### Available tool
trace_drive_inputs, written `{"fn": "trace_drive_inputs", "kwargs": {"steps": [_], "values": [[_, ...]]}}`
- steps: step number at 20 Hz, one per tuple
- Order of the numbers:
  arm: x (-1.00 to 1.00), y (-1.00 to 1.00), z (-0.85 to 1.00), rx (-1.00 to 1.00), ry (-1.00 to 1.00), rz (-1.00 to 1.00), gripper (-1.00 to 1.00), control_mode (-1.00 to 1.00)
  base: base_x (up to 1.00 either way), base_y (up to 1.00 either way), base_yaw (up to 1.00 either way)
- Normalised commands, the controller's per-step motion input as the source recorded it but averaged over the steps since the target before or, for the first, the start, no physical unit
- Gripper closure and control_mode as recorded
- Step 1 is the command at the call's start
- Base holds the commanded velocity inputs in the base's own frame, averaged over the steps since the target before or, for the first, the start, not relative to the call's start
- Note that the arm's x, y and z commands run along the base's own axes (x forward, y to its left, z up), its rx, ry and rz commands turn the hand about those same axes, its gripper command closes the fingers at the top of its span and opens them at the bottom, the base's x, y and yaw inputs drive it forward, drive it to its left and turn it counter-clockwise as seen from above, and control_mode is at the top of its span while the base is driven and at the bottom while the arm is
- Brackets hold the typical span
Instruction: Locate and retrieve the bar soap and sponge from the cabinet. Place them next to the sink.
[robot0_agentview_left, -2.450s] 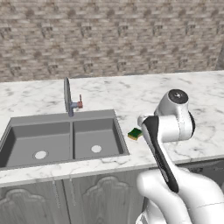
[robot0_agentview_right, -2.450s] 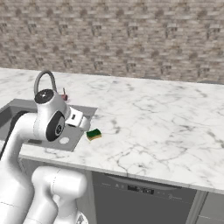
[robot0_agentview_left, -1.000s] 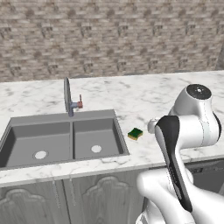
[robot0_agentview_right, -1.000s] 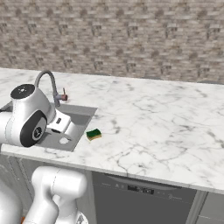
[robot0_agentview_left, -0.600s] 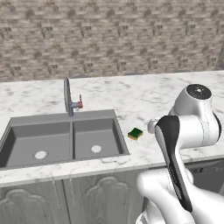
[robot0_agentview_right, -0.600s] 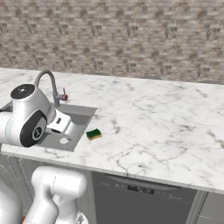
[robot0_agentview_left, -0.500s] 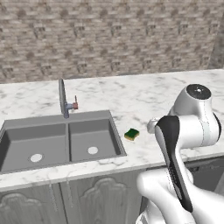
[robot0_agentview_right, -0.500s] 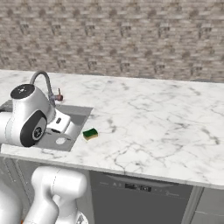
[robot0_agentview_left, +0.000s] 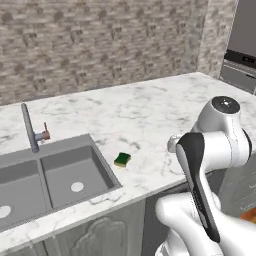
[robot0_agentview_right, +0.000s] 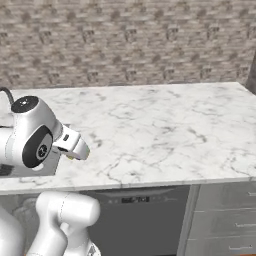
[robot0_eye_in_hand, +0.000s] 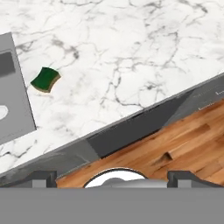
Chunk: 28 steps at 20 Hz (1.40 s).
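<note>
The sponge (robot0_agentview_left: 122, 159), yellow with a dark green top, lies flat on the marble counter just right of the grey double-basin sink (robot0_agentview_left: 95, 172). In the hand view the sponge (robot0_eye_in_hand: 46, 79) sits at the upper left beside the sink's edge (robot0_eye_in_hand: 17, 100). My gripper (robot0_eye_in_hand: 113, 178) is open and empty; its dark fingertips (robot0_eye_in_hand: 43, 177) stand wide apart, well away from the sponge. It hangs over the counter's front edge. The hand (robot0_agentview_right: 69, 141) covers most of the sponge from the right side. The bar soap is out of view.
The faucet (robot0_agentview_left: 29, 127) with its red handle (robot0_agentview_left: 45, 134) stands behind the sink. A dishwasher front (robot0_agentview_right: 135, 200) and drawers (robot0_agentview_right: 225, 215) sit under the counter. A steel appliance (robot0_agentview_left: 242, 50) stands at the far right. The wood floor (robot0_eye_in_hand: 175, 144) lies below.
Both base views have shifted: the base has turned to the right, so the sink and sponge now sit further left. Before that, the arm drew back from the sponge.
</note>
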Motion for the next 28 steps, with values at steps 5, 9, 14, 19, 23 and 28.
{"fn": "trace_drive_inputs", "kwargs": {"steps": [5, 9, 14, 19, 23, 28], "values": [[0.0, 0.0, 0.0, 0.0, 0.0, 0.0, -1.0, 1.0, 0.0, -0.02, -0.45], [0.0, 0.0, 0.0, 0.0, 0.0, 0.0, -1.0, 1.0, 0.0, 0.0, -0.47], [0.0, 0.0, 0.0, 0.0, 0.0, 0.0, -1.0, 1.0, 0.0, 0.0, -0.47], [0.0, 0.0, 0.0, 0.0, 0.0, 0.0, -1.0, 1.0, 0.0, 0.0, -0.47], [0.0, 0.0, 0.0, 0.0, 0.0, 0.0, -1.0, 1.0, 0.0, 0.0, -0.47], [0.0, 0.0, 0.0, 0.0, 0.0, 0.0, -1.0, 1.0, 0.0, 0.0, -0.46]]}}
